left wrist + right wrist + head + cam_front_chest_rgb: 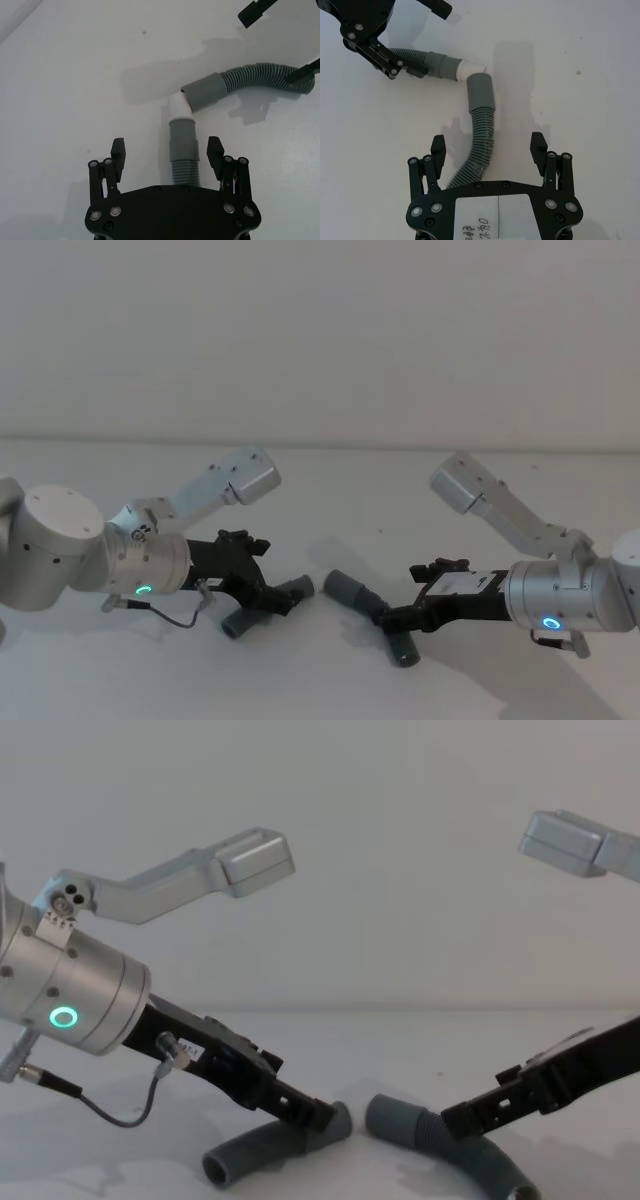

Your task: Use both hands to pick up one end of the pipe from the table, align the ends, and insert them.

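Fingers (118, 152) of the left gripper (166, 150) are spread wide, straddling the left hose piece (184, 167) without gripping it. The right gripper (487, 145) is equally open astride the right hose piece (481, 145). Both pieces lie on the table (320, 500), well short of its far edge, each running forward between its jaws. Beyond the fingertips, the white-tipped cuff (181, 120) meets the grey cuff (481, 92) at a sharp angle, so their axes will likely need swinging into line.

On the table (330, 490), the left gripper (268, 598) overlaps the left hose piece (240, 623); near that piece, the right gripper (400, 618) overlaps the right hose piece (350, 590).
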